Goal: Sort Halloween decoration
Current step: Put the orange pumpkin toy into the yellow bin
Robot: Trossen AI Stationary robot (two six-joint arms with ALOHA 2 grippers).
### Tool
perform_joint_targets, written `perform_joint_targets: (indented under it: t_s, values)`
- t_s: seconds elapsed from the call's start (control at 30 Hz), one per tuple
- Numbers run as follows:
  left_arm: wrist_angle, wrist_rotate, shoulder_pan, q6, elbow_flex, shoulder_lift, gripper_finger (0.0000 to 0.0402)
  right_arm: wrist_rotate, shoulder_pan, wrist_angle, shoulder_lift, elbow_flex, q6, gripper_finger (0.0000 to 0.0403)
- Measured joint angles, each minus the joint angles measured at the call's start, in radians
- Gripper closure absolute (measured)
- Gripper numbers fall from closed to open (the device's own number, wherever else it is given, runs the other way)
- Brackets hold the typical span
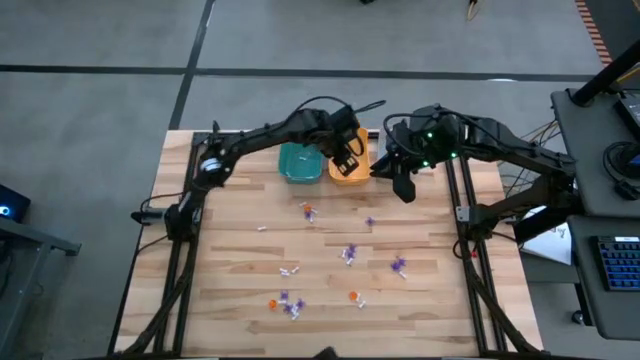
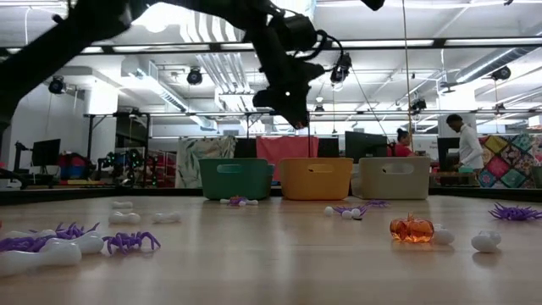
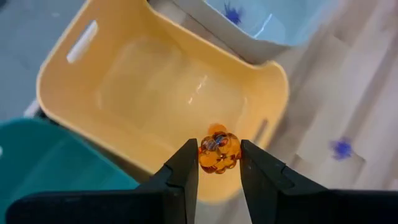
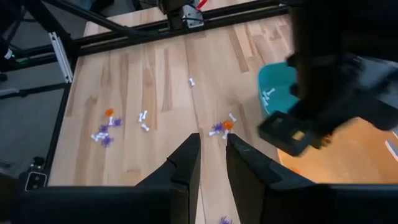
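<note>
On the wooden counter point(image 1: 240, 250), three bins sit at the far edge with trinkets point(image 1: 349, 254) scattered in front. The left hand point(image 3: 219, 163) pinches an orange pumpkin point(image 3: 218, 152) directly above the orange bin point(image 3: 124, 93), so a drop should land it inside. The right hand point(image 4: 211, 155) hovers near the grey bin point(image 2: 394, 178), nearly pressed together, holding nothing.

Illumination is bright and even. In the low view, ceiling lights point(image 2: 159, 15) produce glare overhead. The worktop point(image 1: 240, 270) shows only faint shadows. The right wrist view renders the near arm point(image 4: 336, 87) blurred.
</note>
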Motion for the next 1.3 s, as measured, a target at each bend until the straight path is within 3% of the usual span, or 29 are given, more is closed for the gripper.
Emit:
perform_joint_targets:
  t_s: [0.1,0.3,0.63,0.8,1.07,1.3]
  values:
    - [-0.019,0.001,0.015,0.029,0.094,0.068,0.0326,0.000,0.000,-0.001,0.001,0.000,0.000,0.0337]
    - [0.053,0.051,0.056,0.003,-0.008,0.056,0.0326,0.001,0.000,-0.001,0.002,-0.002,0.000,0.0337]
    - [0.136,0.049,0.086,0.021,-0.016,0.107,0.0326,0.028,0.000,-0.002,0.006,-0.003,0.001,0.0337]
    - [0.151,0.085,0.081,0.109,-0.024,0.123,0.0326,0.031,0.000,-0.002,0.006,-0.003,0.001,0.0337]
    - [0.158,0.094,0.064,0.374,-0.047,0.123,0.0326,0.055,0.000,-0.001,0.006,-0.003,0.004,0.0337]
    - [0.158,0.093,0.064,0.463,-0.076,0.123,0.0326,0.055,0.000,-0.001,0.007,-0.003,0.016,0.0337]
